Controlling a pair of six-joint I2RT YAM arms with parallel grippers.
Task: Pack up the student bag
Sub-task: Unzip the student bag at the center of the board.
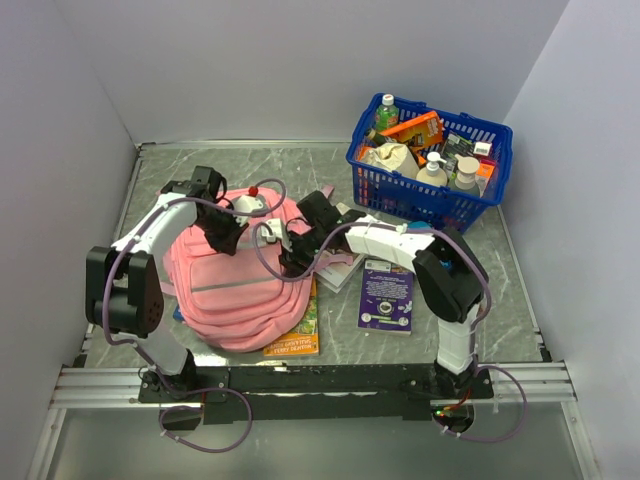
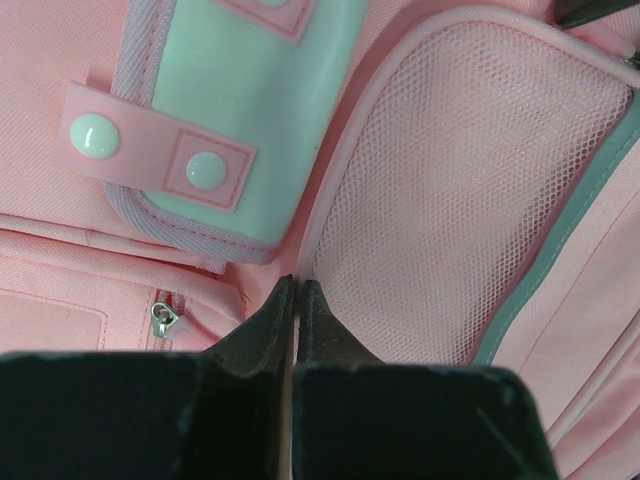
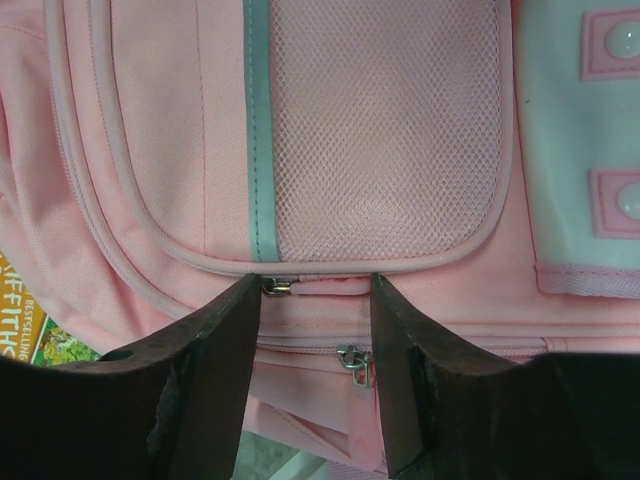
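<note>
mid-left: student bag [image 1: 235, 295] near-far, maybe top-far; left gripper [image 2: 297, 287] closed, right gripper [image 3: 315, 288] parted, empty

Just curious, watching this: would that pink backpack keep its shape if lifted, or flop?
Probably flop: the pink backpack lies slumped and creased. Its woven fabric and mesh pocket should grip well, not slip. Lying flat, it likely won't roll.

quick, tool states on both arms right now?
Left tool: closed, tips against the backpack; pinching fabric or not, cannot tell.
Right tool: open, holding nothing, tips either side of a zipper pull.
</note>
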